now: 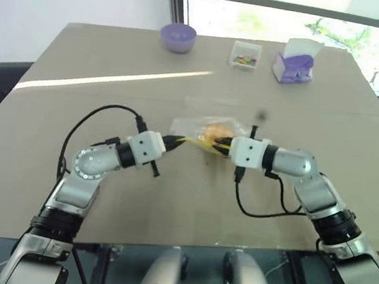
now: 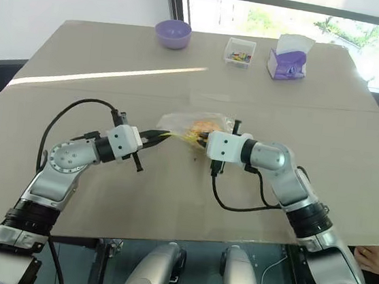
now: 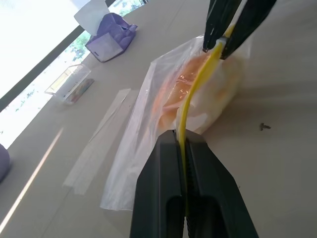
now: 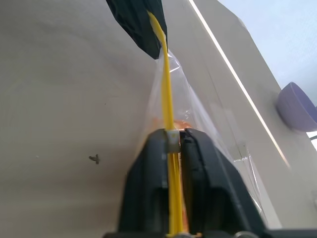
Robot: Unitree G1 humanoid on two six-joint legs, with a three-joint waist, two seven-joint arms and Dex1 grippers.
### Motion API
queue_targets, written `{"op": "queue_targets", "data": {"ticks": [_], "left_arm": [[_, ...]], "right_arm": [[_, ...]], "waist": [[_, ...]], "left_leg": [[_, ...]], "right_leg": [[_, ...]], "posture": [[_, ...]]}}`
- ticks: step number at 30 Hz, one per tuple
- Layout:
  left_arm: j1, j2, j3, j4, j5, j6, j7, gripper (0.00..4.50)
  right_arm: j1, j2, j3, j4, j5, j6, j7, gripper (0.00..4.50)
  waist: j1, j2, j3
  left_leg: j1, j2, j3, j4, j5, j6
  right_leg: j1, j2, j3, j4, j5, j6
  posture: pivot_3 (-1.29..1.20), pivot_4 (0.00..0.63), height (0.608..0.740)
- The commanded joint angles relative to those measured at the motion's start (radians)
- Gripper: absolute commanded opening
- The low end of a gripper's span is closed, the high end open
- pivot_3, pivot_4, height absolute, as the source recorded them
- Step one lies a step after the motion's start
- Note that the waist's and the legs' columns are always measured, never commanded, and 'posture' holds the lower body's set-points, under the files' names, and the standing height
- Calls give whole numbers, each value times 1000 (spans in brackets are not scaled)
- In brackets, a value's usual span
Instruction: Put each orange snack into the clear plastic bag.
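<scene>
Left gripper (image 3: 184, 144) and right gripper (image 4: 173, 141) both clamped on the yellow seal strip (image 3: 198, 89) of the clear plastic bag (image 1: 198, 129), one at each end. Orange snack (image 1: 216, 133) inside bag, between them, on table (image 1: 117, 58)

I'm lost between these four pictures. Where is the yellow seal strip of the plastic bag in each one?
Left eye view: yellow seal strip stretched between both grippers, mid-table.
Right eye view: the same, centre.
Left wrist view: runs from the left gripper up to the other gripper.
Right wrist view: pinched in the right gripper.
Shared landmark: the purple bowl.
</scene>
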Motion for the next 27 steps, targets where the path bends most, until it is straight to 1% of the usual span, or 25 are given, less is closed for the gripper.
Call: {"op": "queue_targets", "data": {"ticks": [1, 7, 13, 27], "left_arm": [[4, 7, 20, -50, -2, -5, 9, 0], [5, 8, 20, -51, -2, -3, 9, 0], [8, 11, 21, -44, -1, -6, 7, 0], [21, 20, 22, -42, -3, -7, 12, 0]], "right_arm": [[-23, 5, -14, -26, 8, -13, 7, 25], [-20, 3, -15, -35, 6, -9, 10, 25], [-3, -23, -25, -34, -6, -13, 9, 25], [82, -170, -94, -9, -24, -18, -31, 25]], "waist": [[0, 0, 0], [0, 0, 0], [0, 0, 0], [0, 0, 0]], "left_leg": [[0, 0, 0, 0, 0, 0], [0, 0, 0, 0, 0, 0], [0, 0, 0, 0, 0, 0], [0, 0, 0, 0, 0, 0]], "right_leg": [[0, 0, 0, 0, 0, 0], [0, 0, 0, 0, 0, 0], [0, 0, 0, 0, 0, 0], [0, 0, 0, 0, 0, 0]], "posture": [[0, 150, 740], [0, 150, 740], [0, 150, 740], [0, 150, 740]]}}
